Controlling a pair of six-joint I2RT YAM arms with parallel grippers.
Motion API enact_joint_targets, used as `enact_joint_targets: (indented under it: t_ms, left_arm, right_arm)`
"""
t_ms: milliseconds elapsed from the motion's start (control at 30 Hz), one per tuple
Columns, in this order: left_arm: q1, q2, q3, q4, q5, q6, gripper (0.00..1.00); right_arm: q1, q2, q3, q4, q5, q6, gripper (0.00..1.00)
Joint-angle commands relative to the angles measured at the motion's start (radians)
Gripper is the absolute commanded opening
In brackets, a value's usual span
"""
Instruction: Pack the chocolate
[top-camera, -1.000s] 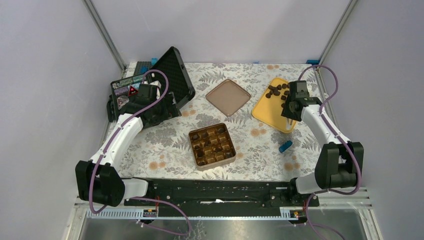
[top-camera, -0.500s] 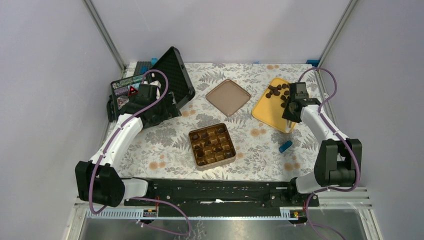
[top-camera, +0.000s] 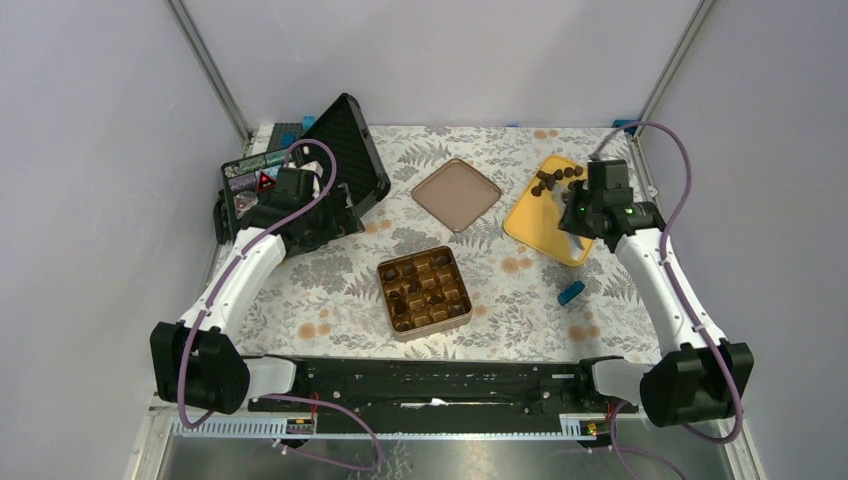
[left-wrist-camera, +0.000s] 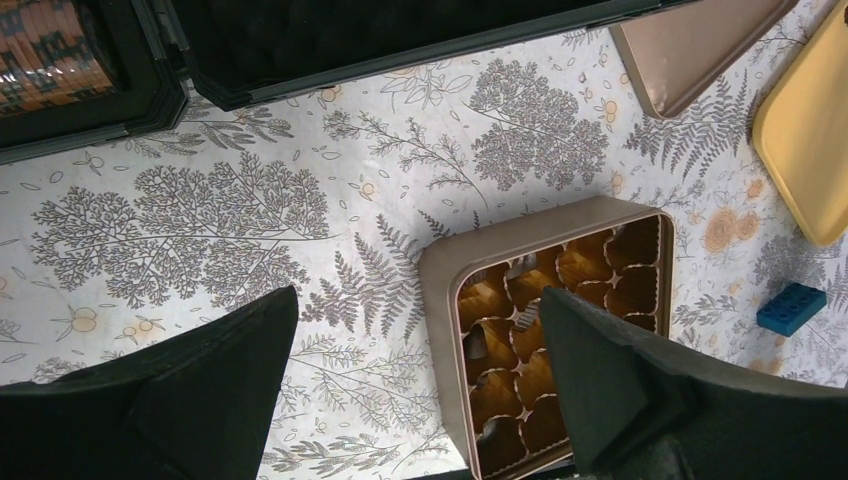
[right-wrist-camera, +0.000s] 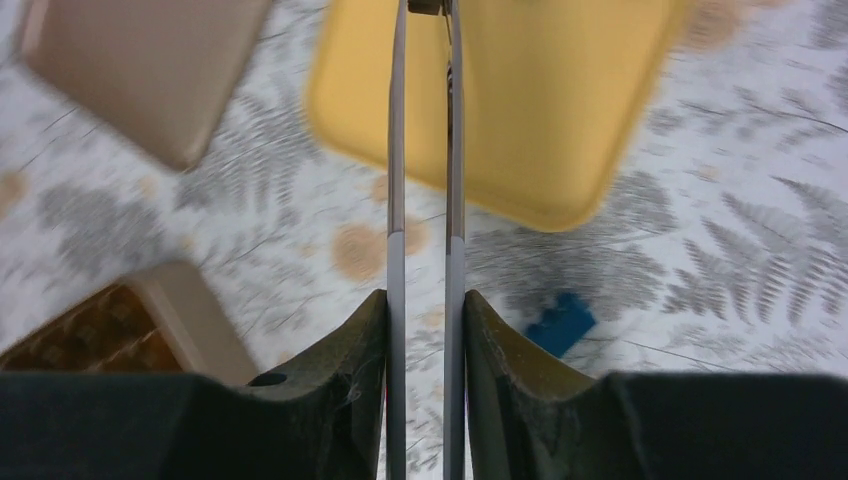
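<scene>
Chocolate (top-camera: 553, 180) appears in two places in the overhead view. A loose cluster sits on the far end of the yellow tray (top-camera: 540, 232), which serves as the supply. Single pieces fill some cells of the gridded tin (top-camera: 389, 300) at the middle of the tabletop (top-camera: 330, 290), within likely reach of both arms. The flat lid (top-camera: 457, 194) lies apart behind the tin, leaving the cells uncovered for filling. A blue block (top-camera: 571, 292) and an open black case (top-camera: 345, 150) play no evident part. The right arm (top-camera: 655, 280) reaches over the tray's right side. Left wrist view: the left claw (left-wrist-camera: 417, 300) is released, its two dark fingers (left-wrist-camera: 200, 400) spread wide with nothing between them. It hangs above the tabletop with the tin in sight beyond, probably parked out of the way. Right wrist view: the right claw (right-wrist-camera: 426, 8) carries two long thin blades (right-wrist-camera: 397, 150), suited to picking small pieces, a narrow gap apart over the tray. Their tips reach the frame's top edge, so whether they pinch a piece cannot be told. Judged stage: fetching one more piece, several cells being yet unfilled.
</scene>
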Motion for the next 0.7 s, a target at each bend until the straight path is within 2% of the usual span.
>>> enact_joint_targets:
  t_ms: [0,167,267,500,667]
  left_arm:
    - [0.005,-0.007,0.017,0.05,0.034,-0.022,0.99]
    - [0.005,-0.014,0.026,0.048,0.026,-0.029,0.99]
    - [0.005,-0.015,0.034,0.037,-0.017,-0.046,0.99]
    - [0.005,-0.062,0.008,0.046,-0.085,-0.084,0.99]
    - [0.005,-0.091,0.002,0.046,-0.118,-0.107,0.99]
  right_arm:
    - [0.196,-0.038,0.087,-0.037,-0.144,-0.006,0.05]
    - [0.43,-0.042,0.122,-0.07,-0.209,-0.056,0.06]
    - [0.522,-0.037,0.123,-0.088,-0.247,-0.089,0.07]
    - [0.636,-0.034,0.063,-0.084,-0.289,-0.085,0.08]
    - [0.66,-0.034,0.02,-0.04,-0.28,-0.066,0.08]
